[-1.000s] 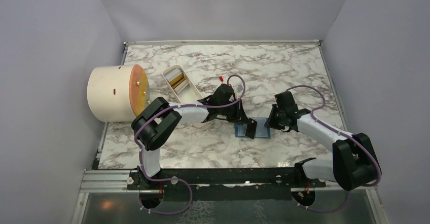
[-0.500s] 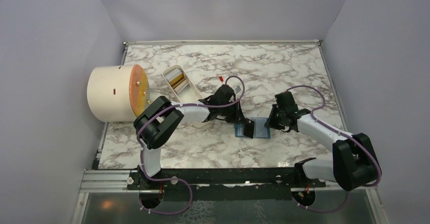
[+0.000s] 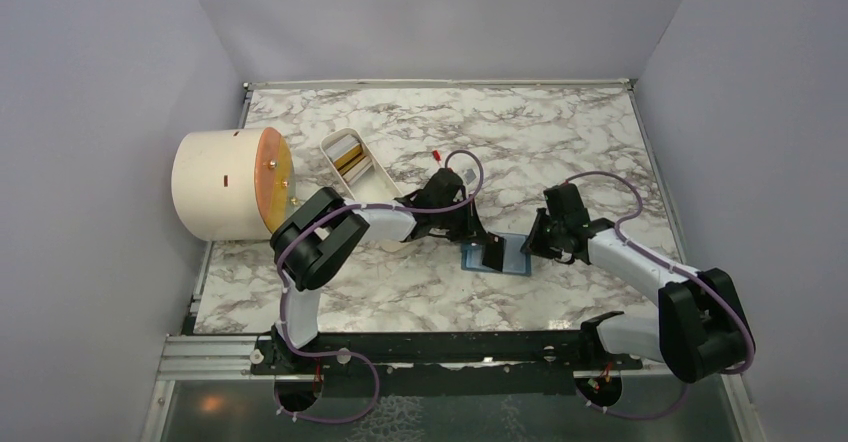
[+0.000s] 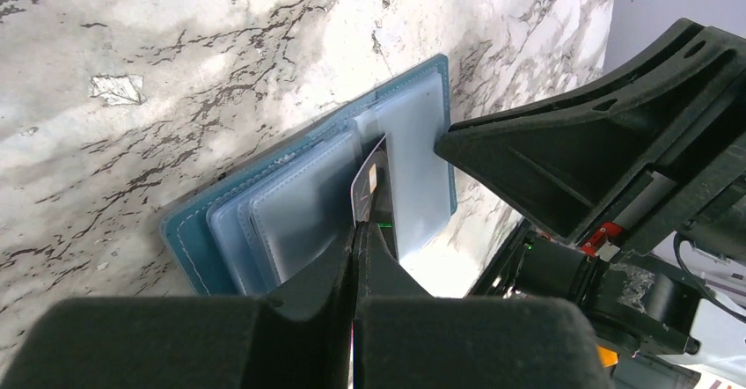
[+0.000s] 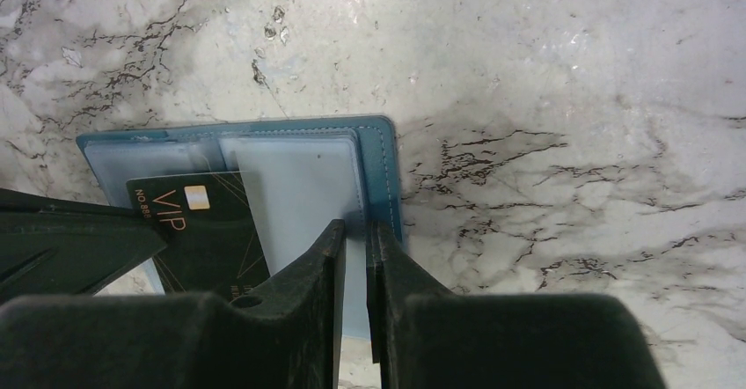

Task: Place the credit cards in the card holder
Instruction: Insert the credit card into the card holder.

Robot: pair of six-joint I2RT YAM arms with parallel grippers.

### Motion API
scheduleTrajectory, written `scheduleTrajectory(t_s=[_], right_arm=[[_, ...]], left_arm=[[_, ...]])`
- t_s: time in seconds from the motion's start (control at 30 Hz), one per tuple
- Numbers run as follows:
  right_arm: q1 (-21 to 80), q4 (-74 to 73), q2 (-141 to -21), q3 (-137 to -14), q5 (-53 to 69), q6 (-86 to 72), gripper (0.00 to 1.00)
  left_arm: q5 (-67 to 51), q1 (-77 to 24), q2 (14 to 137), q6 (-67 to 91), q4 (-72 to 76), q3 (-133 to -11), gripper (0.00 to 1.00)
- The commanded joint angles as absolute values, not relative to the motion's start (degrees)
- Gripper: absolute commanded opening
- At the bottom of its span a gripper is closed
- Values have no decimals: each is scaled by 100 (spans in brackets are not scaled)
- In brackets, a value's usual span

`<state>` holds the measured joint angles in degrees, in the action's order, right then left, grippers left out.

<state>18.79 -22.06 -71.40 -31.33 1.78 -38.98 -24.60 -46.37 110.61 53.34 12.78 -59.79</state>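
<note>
The teal card holder (image 3: 512, 259) lies open on the marble, its pale pocket panels (image 4: 299, 209) facing up. My left gripper (image 3: 488, 250) is shut on a dark grey credit card (image 5: 207, 226) marked VIP. The card stands on edge (image 4: 369, 178) over the holder's middle, at the mouth of a pocket. My right gripper (image 5: 354, 229) sits at the holder's right edge (image 5: 385, 173), its jaws nearly closed with the pocket panel between them. A yellow-orange credit card (image 3: 347, 154) lies in the white tray.
The long white oval tray (image 3: 385, 174) stands behind the left arm. A cream cylinder (image 3: 220, 184) with an orange face lies at the far left. Grey walls close in the table on three sides. The two grippers are close together over the holder.
The left arm's elbow has drifted a little to the right, and its gripper has shifted slightly with the dark card over the holder. The right gripper has stayed put.
</note>
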Motion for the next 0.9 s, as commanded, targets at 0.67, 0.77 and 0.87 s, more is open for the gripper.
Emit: scheduleTrajectory(t_s=[0.67,0.77,0.87], right_arm=[[1915,-2077,-6877,-2675,753,-4420,13],[1916,-1954,-6829,-2625,802,-4498,13],[1912,-1913,-6899,-2621,711,-4534,13]], left_arm=[[-1737,-4831,11136,5557,1633,-5837,0],[-1736,-4932,11160,5580,1659,-5831,0],[-1731,-4948,11142,5566,1661,-5767,0]])
